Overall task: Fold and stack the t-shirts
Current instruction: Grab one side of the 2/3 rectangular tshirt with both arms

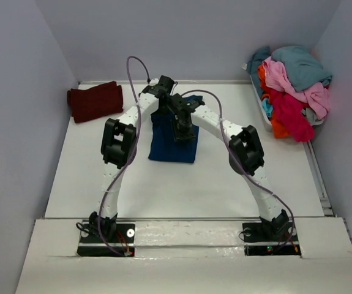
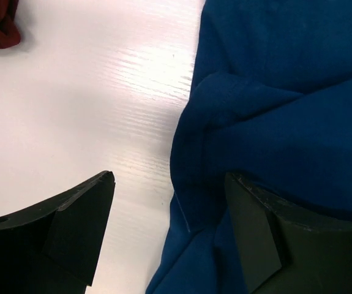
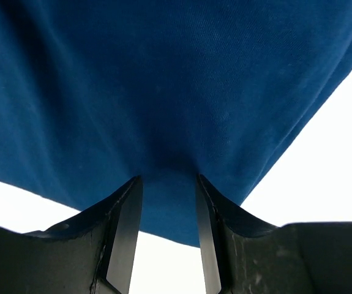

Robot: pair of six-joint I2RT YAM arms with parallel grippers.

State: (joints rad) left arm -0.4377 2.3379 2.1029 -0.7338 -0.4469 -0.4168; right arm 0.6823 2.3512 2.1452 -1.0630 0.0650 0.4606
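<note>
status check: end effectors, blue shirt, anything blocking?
Left end effector open over blue shirt edge. Right end effector shut on blue shirt. Maroon shirt folded far left. No obstruction seen.

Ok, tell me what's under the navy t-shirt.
Bare white table shows around the navy t-shirt. Whatever lies beneath it is covered; the right gripper pinches its edge.

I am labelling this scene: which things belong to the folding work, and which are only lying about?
Belongs to the work:
- navy t-shirt, gripped by right pincer
- folded maroon t-shirt
- heap of unfolded t-shirts

Only lying about:
- white bin under the heap
</note>
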